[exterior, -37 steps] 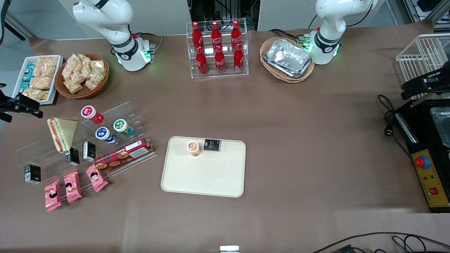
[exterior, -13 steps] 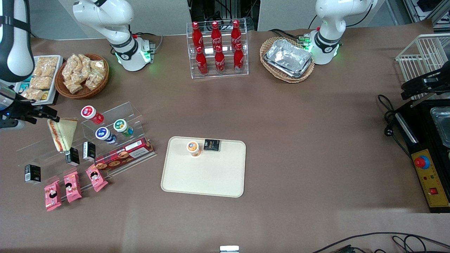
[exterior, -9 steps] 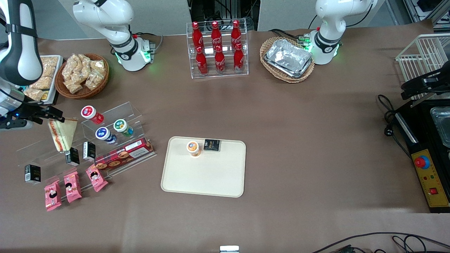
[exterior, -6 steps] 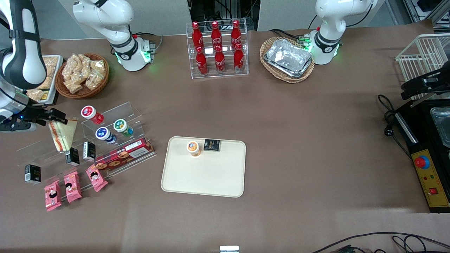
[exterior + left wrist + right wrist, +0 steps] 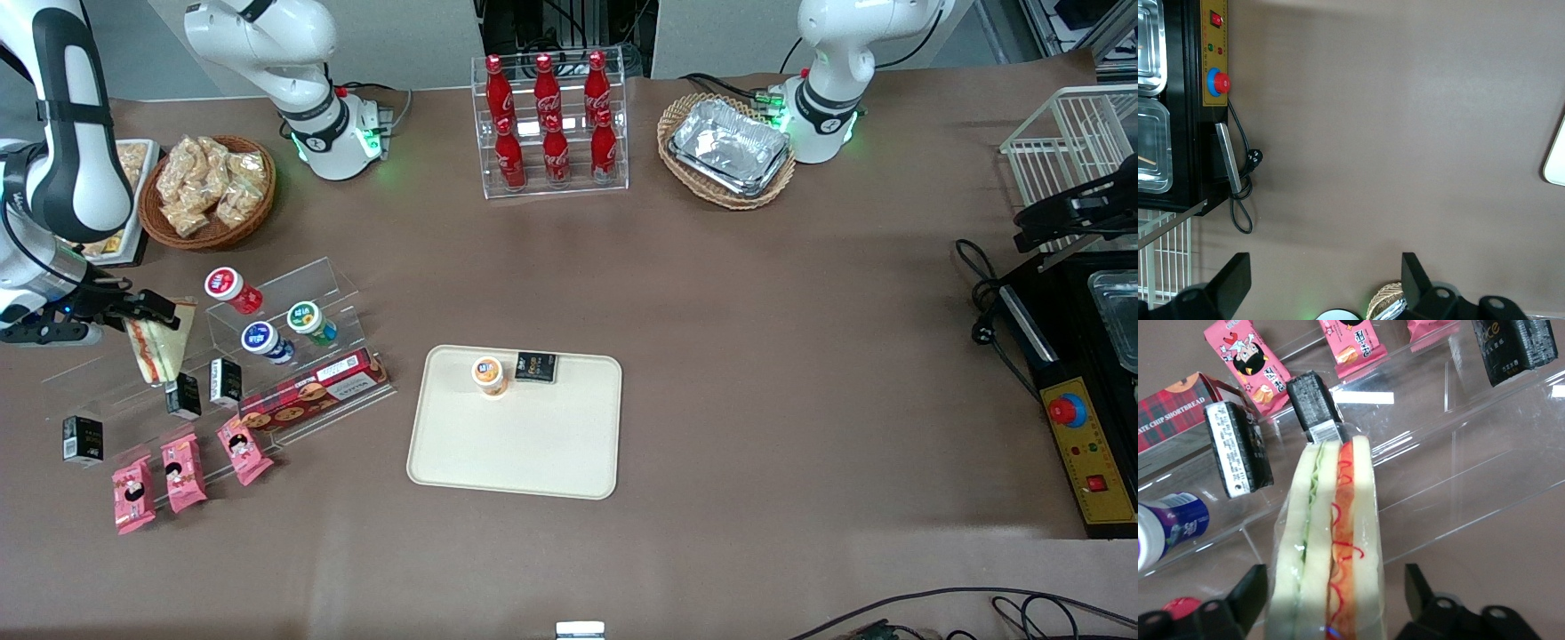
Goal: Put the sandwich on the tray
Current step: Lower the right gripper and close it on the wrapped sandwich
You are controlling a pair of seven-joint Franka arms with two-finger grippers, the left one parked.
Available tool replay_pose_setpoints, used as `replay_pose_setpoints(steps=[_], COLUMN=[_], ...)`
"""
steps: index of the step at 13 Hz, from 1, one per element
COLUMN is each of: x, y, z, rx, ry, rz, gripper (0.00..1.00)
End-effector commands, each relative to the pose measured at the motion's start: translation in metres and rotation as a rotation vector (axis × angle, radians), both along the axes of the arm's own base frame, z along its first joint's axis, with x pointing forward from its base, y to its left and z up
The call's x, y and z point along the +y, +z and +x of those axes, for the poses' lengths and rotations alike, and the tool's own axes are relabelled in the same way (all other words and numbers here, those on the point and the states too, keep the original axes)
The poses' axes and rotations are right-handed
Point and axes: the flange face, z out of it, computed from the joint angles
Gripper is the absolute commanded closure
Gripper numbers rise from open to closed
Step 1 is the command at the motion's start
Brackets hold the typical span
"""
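The hand (image 5: 151,308) sits at the wide end of the sandwich (image 5: 158,345), its fingers (image 5: 1248,595) spread open on either side of the wedge without closing on it. The sandwich leans on a clear stepped rack (image 5: 293,293) toward the working arm's end of the desk (image 5: 800,356). Crowding it are two black cartons (image 5: 1238,450) at its narrow tip, a blue-capped bottle (image 5: 1168,523) just beside it, a plaid biscuit box (image 5: 311,391) and pink packets (image 5: 182,471) nearer the camera. The tray (image 5: 524,453) lies well apart, mid-desk, holding an orange-capped bottle (image 5: 487,374) and a black packet (image 5: 537,366).
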Motion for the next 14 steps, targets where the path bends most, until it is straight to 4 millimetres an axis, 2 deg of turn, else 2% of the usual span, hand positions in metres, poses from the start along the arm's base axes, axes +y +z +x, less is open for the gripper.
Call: replay_pose_setpoints(steps=[1,2,5,6,8,11,13,14], x=[0.001,0.001,0.001,0.000,-0.001,-0.005,-0.002,0.002], y=[-0.003,-0.003,0.004,0.010,0.036,0.087,0.118,0.133], z=[0.001,0.001,0.002,0.002,0.006,0.029,0.037,0.041], rx=[-0.023,-0.024,-0.032,-0.039,-0.058,-0.013,0.007,0.016], ry=[-0.015,-0.021,-0.017,-0.019,-0.019,-0.059,-0.054,-0.075], rz=[0.016,0.023,0.023,0.024,0.031,0.056,0.067,0.064], gripper=[0.27,0.28,0.56,0.62,0.64,0.64,0.65,0.69])
